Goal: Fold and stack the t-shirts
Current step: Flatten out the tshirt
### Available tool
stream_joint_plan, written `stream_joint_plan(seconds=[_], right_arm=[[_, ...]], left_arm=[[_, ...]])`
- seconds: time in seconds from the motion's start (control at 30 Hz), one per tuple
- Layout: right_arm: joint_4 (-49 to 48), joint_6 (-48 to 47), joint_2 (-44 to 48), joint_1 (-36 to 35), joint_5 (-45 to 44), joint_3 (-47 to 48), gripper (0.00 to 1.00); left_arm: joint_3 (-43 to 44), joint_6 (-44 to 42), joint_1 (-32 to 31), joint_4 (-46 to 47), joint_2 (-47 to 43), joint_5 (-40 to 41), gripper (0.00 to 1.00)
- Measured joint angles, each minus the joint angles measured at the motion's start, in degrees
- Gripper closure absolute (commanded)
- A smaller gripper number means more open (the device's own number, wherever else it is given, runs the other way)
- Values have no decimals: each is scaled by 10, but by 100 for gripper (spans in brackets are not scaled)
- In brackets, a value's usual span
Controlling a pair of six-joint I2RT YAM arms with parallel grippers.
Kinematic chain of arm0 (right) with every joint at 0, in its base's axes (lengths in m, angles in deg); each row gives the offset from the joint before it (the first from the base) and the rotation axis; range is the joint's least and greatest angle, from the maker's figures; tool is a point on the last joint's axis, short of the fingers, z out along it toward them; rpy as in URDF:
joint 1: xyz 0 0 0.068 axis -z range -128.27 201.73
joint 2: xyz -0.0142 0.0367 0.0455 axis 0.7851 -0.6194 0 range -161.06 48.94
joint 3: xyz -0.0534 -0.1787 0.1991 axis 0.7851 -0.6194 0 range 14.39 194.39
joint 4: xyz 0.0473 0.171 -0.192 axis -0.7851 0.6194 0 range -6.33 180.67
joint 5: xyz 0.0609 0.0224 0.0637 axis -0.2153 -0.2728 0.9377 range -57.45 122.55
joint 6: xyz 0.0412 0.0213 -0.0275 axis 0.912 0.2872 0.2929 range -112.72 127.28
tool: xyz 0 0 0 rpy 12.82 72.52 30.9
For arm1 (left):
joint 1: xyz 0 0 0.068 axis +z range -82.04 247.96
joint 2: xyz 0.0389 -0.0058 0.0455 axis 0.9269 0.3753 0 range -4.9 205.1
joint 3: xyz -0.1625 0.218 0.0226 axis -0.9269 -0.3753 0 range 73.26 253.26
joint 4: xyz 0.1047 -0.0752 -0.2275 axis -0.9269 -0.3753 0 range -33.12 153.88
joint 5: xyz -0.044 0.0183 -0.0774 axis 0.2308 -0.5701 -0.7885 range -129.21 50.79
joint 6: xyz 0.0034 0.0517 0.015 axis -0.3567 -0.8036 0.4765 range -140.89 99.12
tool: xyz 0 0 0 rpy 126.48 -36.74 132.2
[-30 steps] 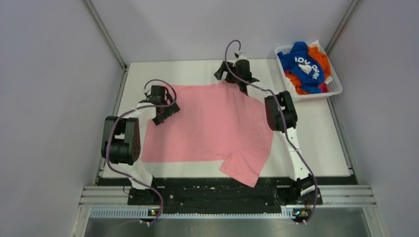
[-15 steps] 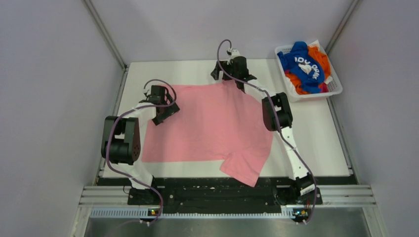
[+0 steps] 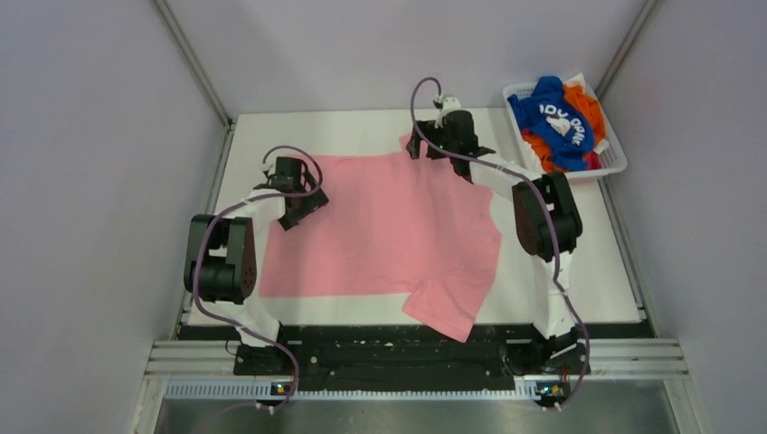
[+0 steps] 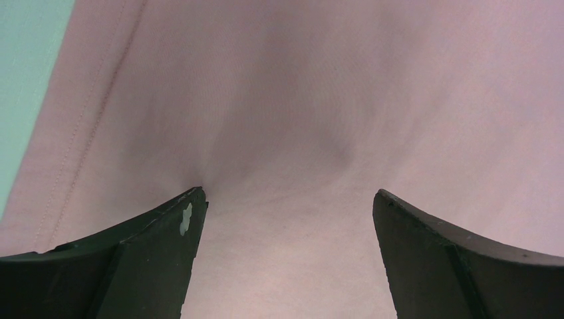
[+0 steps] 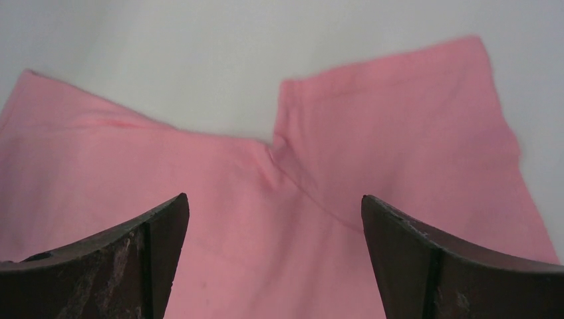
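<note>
White table (image 3: 579, 244), grey walls: pink t-shirt (image 3: 389, 226) spread flat mid-table, likely light and limp, so pinch it at hems or sleeve seams; your left gripper (image 4: 287, 193) near its left edge and right gripper (image 5: 273, 197) over the far sleeve (image 5: 399, 119) both gape wide, holding nothing.

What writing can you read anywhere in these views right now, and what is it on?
Blue t-shirt in the white basket: white block lettering, but the shirt is crumpled and the letters are too small to read with certainty.
Pink t-shirt: no text in the top or wrist views.
Nothing else carries readable text.
</note>
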Motion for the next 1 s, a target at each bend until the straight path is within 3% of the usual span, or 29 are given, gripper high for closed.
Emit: stream_joint_plan(seconds=[0.17, 0.3, 0.47, 0.7, 1.0], right_arm=[[18, 27, 113, 0, -64, -183, 1], [57, 43, 162, 0, -101, -252, 1], [92, 58, 167, 4, -135, -263, 1], [128, 69, 146, 17, -173, -261, 1], [127, 88, 89, 64, -160, -184, 1]], left_arm=[[3, 1, 0, -11, -10, 1, 1], [26, 1, 0, -29, -13, 14, 1], [96, 6, 0, -66, 17, 47, 1], [218, 24, 3, -108, 155, 56, 1], [412, 31, 4, -193, 279, 49, 1]])
